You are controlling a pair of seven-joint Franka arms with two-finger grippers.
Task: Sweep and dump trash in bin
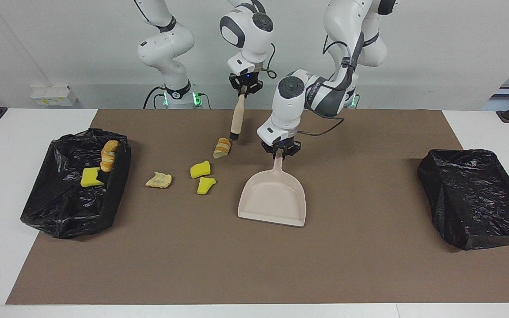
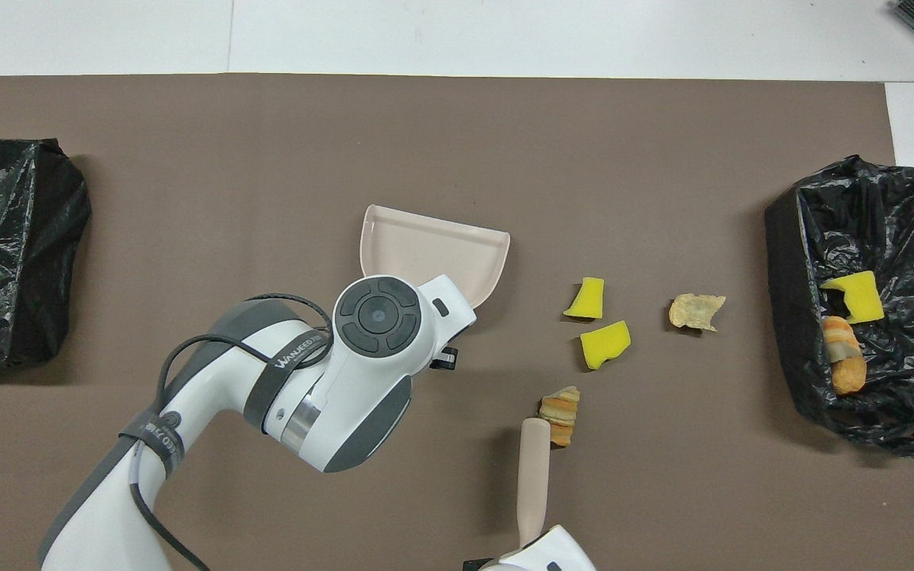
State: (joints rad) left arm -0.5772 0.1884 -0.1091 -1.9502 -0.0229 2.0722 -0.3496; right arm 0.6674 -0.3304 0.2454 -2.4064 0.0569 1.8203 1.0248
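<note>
The beige dustpan [image 1: 272,199] [image 2: 435,249] lies mid-mat with its handle toward the robots. My left gripper [image 1: 280,152] is shut on that handle; in the overhead view its own wrist hides it. Over the mat's edge nearest the robots, my right gripper [image 1: 245,87] is shut on the beige brush [image 1: 238,117] [image 2: 533,476]. The brush hangs bristles down, just beside a striped bread scrap [image 1: 222,147] [image 2: 558,412]. More trash lies toward the right arm's end: two yellow sponge chunks [image 1: 200,169] [image 1: 205,185] and a tan scrap [image 1: 159,180].
A black-bagged bin [image 1: 60,207] [image 2: 885,238] at the right arm's end holds a yellow chunk [image 1: 91,177] and a bread piece [image 1: 109,155]. A second black-bagged bin [image 1: 475,196] [image 2: 13,246] sits at the left arm's end. A brown mat [image 1: 254,265] covers the table.
</note>
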